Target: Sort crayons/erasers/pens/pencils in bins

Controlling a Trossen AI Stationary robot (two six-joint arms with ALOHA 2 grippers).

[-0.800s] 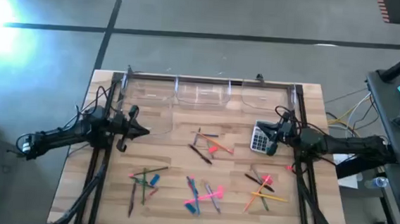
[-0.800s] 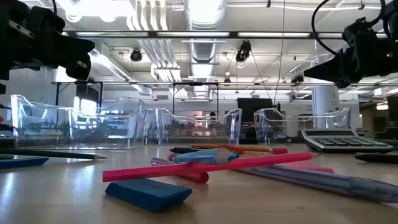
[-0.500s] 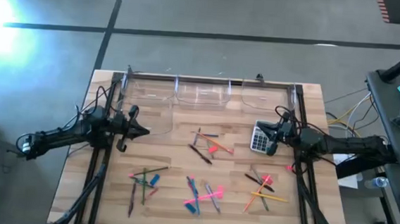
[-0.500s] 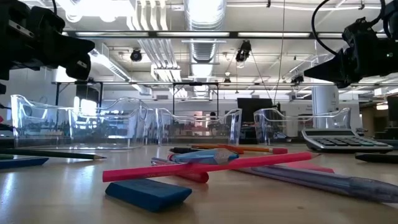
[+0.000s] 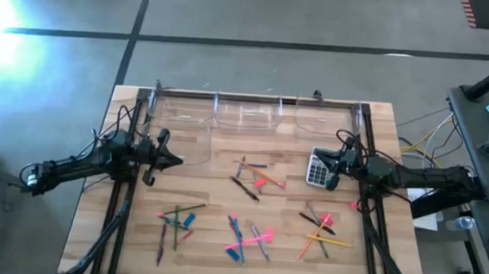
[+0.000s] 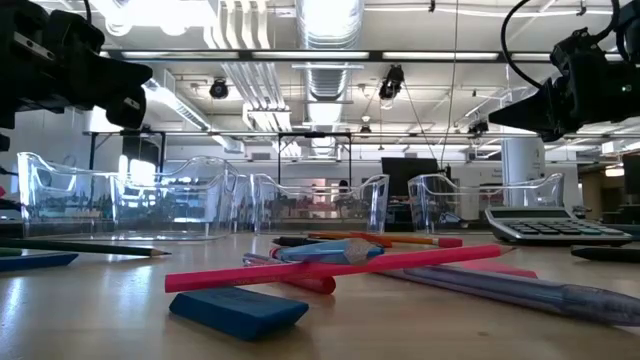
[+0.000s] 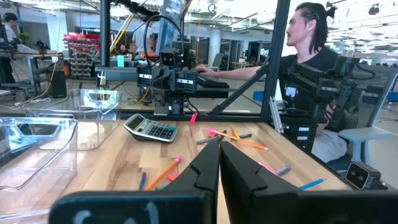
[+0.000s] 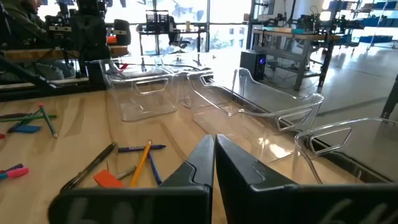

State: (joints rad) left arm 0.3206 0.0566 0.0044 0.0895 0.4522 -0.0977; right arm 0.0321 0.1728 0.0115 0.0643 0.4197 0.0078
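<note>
Clear bins (image 5: 246, 113) stand in a row along the table's far edge; they also show in the low view (image 6: 315, 205). Pencils, pens and crayons lie in loose heaps: one at the middle (image 5: 250, 176), one near left (image 5: 176, 220), one near middle (image 5: 246, 237), one near right (image 5: 317, 230). A blue eraser (image 6: 238, 308) lies flat close to the near edge. My left gripper (image 5: 178, 160) hovers shut over the table's left part, touching nothing (image 7: 219, 167). My right gripper (image 5: 320, 166) hovers shut above the calculator (image 5: 316, 170), touching nothing (image 8: 214, 154).
The grey calculator (image 6: 555, 228) lies at the right, in front of the bins. A metal frame rail (image 5: 256, 96) runs behind the bins. A person (image 7: 311, 74) sits beyond the table's right side. Bare wood lies between the heaps.
</note>
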